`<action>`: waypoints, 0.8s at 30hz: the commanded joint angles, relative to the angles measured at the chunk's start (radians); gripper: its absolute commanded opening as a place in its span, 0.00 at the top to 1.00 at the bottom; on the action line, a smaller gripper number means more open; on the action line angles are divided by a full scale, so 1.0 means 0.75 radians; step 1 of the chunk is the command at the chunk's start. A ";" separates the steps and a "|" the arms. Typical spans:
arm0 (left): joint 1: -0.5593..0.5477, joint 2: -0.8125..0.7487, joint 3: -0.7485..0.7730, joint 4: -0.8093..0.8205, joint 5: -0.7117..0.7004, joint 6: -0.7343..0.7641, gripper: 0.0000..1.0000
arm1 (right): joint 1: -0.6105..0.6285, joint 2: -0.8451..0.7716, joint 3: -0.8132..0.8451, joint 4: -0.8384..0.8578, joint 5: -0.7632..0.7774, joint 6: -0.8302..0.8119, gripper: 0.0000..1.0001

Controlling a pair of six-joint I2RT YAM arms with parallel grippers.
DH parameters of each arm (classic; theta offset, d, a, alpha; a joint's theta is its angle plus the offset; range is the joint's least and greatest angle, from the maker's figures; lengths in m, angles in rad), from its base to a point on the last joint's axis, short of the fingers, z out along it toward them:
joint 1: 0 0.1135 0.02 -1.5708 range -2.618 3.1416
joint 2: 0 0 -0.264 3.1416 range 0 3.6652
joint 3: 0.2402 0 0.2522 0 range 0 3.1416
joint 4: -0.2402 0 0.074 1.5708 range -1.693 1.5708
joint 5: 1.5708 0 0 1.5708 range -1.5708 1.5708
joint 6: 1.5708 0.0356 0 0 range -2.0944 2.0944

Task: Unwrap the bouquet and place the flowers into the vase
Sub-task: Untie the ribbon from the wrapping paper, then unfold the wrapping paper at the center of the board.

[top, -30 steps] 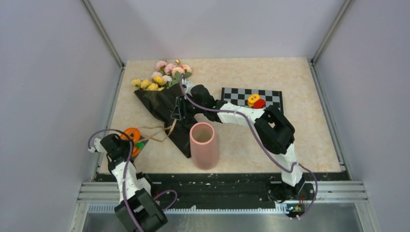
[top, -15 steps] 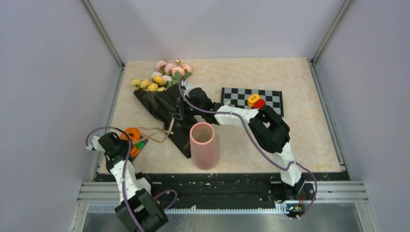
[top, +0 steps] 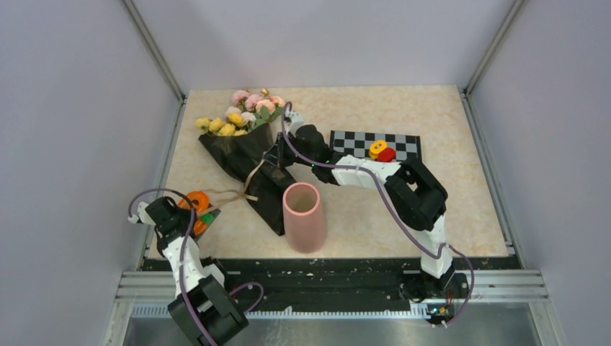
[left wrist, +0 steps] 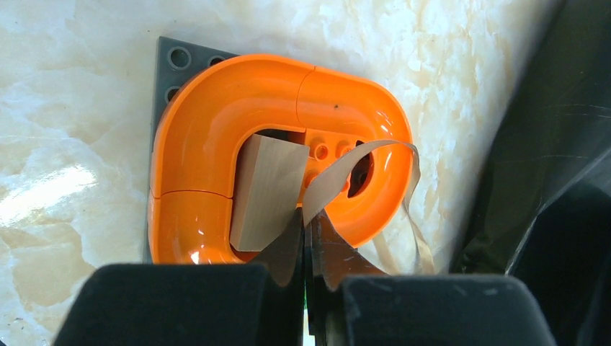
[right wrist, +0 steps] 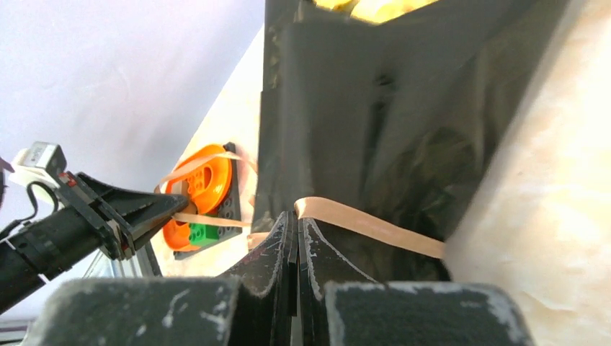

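L gripper [left wrist: 306, 222] & R gripper [right wrist: 295, 220] clench thin tan ribbon [right wrist: 367, 227]; if knot jams, we could drag black-wrapped bouquet [top: 241, 151] into pink vase [top: 304, 216].

R gripper [right wrist: 296, 216] shut on ribbon [right wrist: 367, 227], pulled it slightly up.

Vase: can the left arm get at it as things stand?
Probably, but not freely. The vase stands to the right of the left gripper with mostly bare table between. That gripper is shut on the ribbon, which runs to the bouquet, so it would have to let go first.
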 commanded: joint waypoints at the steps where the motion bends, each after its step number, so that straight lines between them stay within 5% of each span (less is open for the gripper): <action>1: 0.023 0.044 0.067 0.027 0.000 0.033 1.00 | -0.100 -0.176 -0.031 0.132 0.047 -0.032 1.00; 16: 0.027 0.131 0.123 0.050 -0.007 0.116 1.00 | -0.490 -0.132 -0.061 0.003 -0.167 0.036 0.99; 21: 0.028 0.179 0.149 0.045 0.052 0.141 0.98 | -0.522 -0.198 -0.138 0.067 -0.292 -0.041 0.76; 24: 0.027 0.188 0.163 0.043 0.084 0.150 0.78 | -0.520 -0.262 -0.165 0.049 -0.382 -0.089 0.65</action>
